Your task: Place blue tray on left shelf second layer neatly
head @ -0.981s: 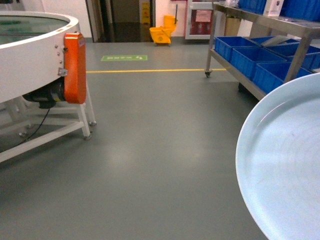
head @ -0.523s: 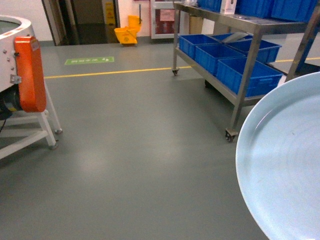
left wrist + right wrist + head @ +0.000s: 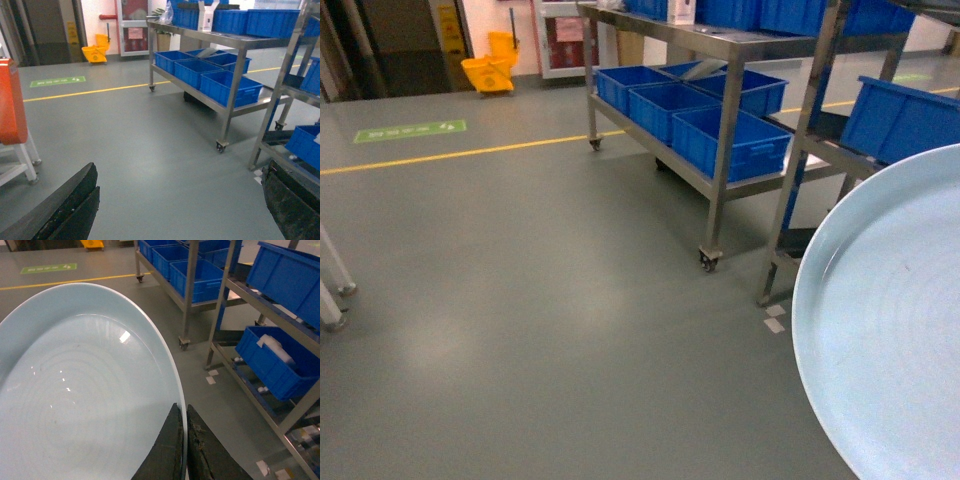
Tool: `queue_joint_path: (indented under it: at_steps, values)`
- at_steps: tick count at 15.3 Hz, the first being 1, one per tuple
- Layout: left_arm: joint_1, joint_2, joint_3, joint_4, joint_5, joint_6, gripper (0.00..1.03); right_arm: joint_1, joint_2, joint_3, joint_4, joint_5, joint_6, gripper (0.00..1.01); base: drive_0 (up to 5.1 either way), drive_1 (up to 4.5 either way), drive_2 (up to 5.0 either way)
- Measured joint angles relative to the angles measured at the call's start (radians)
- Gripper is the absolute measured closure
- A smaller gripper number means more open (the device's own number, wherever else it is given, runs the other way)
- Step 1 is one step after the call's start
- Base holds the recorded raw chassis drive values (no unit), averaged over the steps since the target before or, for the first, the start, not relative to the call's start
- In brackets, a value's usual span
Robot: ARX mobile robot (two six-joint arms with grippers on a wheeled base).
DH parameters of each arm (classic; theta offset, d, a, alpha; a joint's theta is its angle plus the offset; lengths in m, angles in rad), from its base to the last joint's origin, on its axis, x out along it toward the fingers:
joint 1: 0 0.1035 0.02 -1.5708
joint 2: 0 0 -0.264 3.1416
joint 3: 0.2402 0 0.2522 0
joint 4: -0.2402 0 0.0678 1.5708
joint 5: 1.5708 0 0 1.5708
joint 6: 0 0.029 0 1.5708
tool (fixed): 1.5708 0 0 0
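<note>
The blue tray [image 3: 890,330], a round pale-blue glossy dish, fills the right edge of the head view and hangs above the floor. In the right wrist view the blue tray [image 3: 85,390] covers the left half, and my right gripper [image 3: 183,412] is shut on its rim, one finger on each side. My left gripper [image 3: 180,172] is open above bare floor with nothing between its dark fingers [image 3: 75,200]. Two steel shelf racks stand ahead: the left, wheeled one [image 3: 718,150] carries blue crates, and the right one [image 3: 782,230] is just beyond the tray.
Several dark-blue crates [image 3: 730,140] sit on the wheeled rack's lower level, and more crates [image 3: 272,360] on the right rack. A yellow mop bucket [image 3: 490,72] and a yellow floor line [image 3: 470,152] lie far back. An orange machine cover [image 3: 10,100] is at the left.
The view has swung to the right: the white machine with the orange cover has left the head view and the racks have come nearer. The tray stays held in the same place.
</note>
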Motion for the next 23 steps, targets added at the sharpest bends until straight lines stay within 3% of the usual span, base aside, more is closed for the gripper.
queue_joint_path:
  at_steps: [3,23]
  values:
    - [0.000,0.000,0.000,0.000,0.000,0.000,0.05,0.000,0.000,0.000,0.000,0.000,0.000,0.99,-1.5,-1.55,-1.5]
    - [0.000,0.000,0.000,0.000,0.000,0.000,0.05,0.000,-0.004,0.000,0.000,0.000,0.000,0.99,-1.7,2.62,-6.0]
